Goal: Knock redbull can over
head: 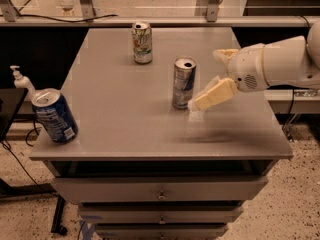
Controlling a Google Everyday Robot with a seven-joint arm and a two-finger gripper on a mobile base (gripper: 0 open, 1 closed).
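Three cans, well apart, on one bench [125, 119]. The redbull can [183, 83] stands upright mid-bench, well in from every edge. A white-green can [142, 43] sits near the back and a blue can [54, 116] at the front-left edge. One end effector [205, 79] is just right of the redbull can, spread open and holding nothing.

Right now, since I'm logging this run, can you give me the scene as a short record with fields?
target: redbull can, upright near the middle of the table
gripper: gripper just right of the redbull can, level with its body; contact cannot be told
other cans: white-and-green can upright at the back; dark-blue can at the front left edge
task status: redbull can not yet knocked over
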